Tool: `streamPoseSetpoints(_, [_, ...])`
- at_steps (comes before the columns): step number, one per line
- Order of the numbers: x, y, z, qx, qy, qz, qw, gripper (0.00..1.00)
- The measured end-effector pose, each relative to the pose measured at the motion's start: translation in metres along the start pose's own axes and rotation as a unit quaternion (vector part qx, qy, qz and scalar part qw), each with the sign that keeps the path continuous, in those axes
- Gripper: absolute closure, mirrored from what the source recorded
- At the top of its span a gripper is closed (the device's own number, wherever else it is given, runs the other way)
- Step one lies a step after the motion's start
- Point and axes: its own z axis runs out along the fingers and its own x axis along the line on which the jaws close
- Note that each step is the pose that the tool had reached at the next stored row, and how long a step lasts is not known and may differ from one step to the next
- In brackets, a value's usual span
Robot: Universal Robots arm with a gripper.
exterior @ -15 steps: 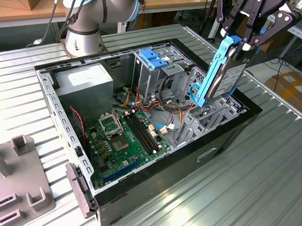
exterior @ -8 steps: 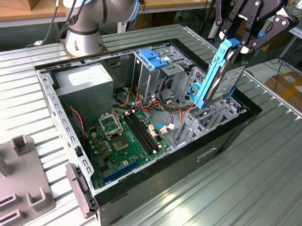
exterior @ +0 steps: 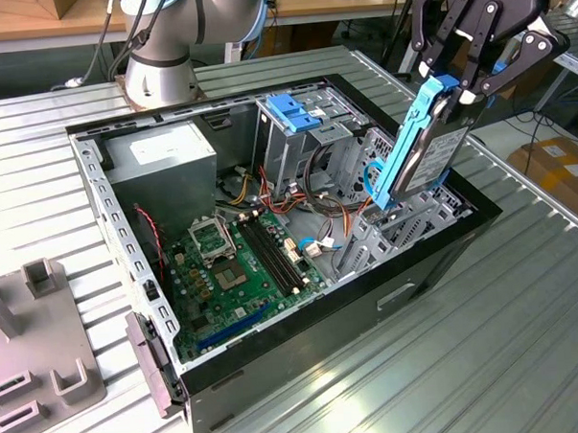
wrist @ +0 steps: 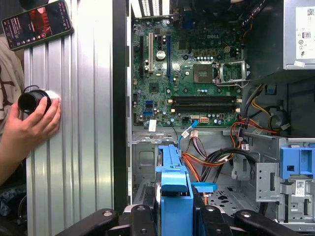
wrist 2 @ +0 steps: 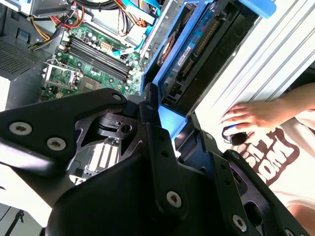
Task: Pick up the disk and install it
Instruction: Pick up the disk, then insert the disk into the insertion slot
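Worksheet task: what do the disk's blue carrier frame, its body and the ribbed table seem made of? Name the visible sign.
Carrier frame of the disk: likely plastic, uniform glossy blue, moulded shape. Disk body: apparently metal, dull silver-grey sheen. Table: probably aluminium or steel, silver ribs throwing bright reflections.

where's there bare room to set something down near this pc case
Bare ribbed table beside the case, at the exterior view's lower right; also between case and grey fixture. Crowded inside: motherboard and cables, with the hand holding the disk above.
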Motion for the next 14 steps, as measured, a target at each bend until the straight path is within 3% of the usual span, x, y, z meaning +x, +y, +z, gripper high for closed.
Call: streamPoseSetpoints(14, [-0.0002, 0.0, 0.0026, 0.0, -0.0003, 0.0, 1.0, 0.63])
